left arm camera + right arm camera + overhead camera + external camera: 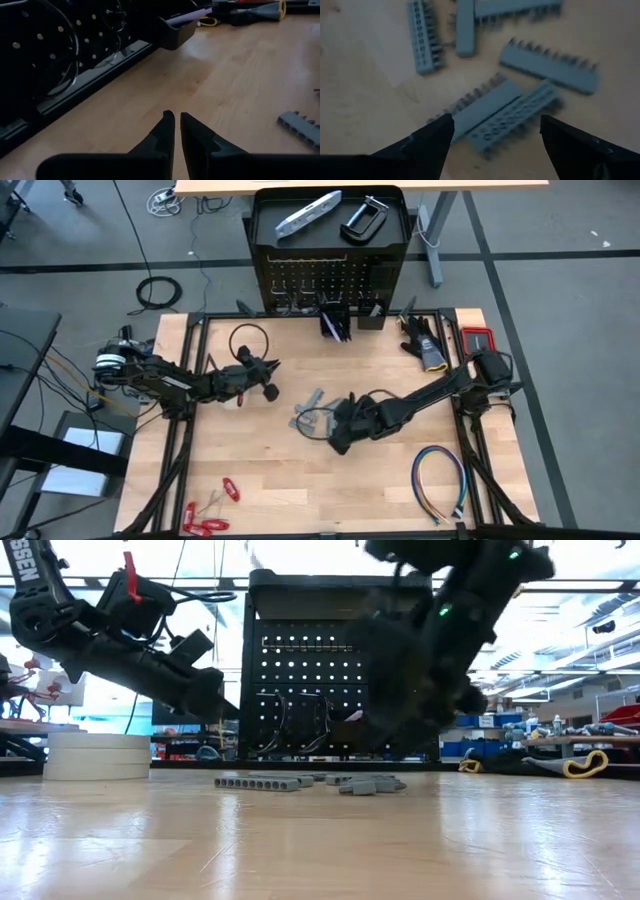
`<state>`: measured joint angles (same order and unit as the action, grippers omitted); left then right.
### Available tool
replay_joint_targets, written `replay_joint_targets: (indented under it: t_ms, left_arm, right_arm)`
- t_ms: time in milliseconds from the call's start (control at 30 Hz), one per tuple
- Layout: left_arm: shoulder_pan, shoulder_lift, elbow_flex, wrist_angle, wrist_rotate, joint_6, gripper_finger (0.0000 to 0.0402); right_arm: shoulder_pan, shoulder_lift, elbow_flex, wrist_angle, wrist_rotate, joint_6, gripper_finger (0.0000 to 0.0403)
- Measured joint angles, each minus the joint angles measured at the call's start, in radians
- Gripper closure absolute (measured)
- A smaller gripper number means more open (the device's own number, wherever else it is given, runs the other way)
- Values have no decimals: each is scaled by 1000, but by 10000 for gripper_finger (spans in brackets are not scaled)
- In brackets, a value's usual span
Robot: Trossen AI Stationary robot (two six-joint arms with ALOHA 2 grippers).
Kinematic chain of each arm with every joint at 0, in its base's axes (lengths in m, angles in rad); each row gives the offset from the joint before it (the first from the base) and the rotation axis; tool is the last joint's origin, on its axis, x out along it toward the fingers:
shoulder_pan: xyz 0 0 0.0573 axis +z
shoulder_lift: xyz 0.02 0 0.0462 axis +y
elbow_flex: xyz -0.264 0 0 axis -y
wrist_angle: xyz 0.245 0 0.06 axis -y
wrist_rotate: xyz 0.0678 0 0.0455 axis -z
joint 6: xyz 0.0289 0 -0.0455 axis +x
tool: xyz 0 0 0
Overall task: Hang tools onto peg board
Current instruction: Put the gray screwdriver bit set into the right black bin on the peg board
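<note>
The grey plastic pieces, flat toothed strips with rows of holes, lie scattered just left of centre in the high view, loose on the pale wooden table. In the right wrist view they fill the upper half of the frame, two of them side by side and touching, right ahead of the fingers. The right gripper hangs low over that pile with its jaws spread wide and nothing between them, and I read that as a reach lined up to straddle one strip across its narrow side.

The tall black perforated peg board stands at top centre of the high view, well apart from the pile, so anything picked up has a fair carry ahead. A silver bar-shaped tool and a black C-clamp rest on its tray-like top, and thin dark loops hang on its face in the low view.

The left gripper waits at centre left, near a black cable loop, its jaws almost touching and holding nothing, clear of the right arm's work. Red-handled hand tools lie at lower left, a multicoloured wire loop at lower right, neither yet hung.
</note>
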<state>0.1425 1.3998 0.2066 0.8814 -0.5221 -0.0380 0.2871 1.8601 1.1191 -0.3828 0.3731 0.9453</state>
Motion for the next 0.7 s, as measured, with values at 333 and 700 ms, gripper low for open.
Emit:
replay_joint_targets:
  t_ms: [333,700]
  left_arm:
    - [0,0,0,-34,4,-1,367]
    - [0,0,0,-34,4,-33,367]
  right_arm:
    - [-54,164,147,-134,-122,84,86]
    - [-126,-48,134,-495,88,-74,107]
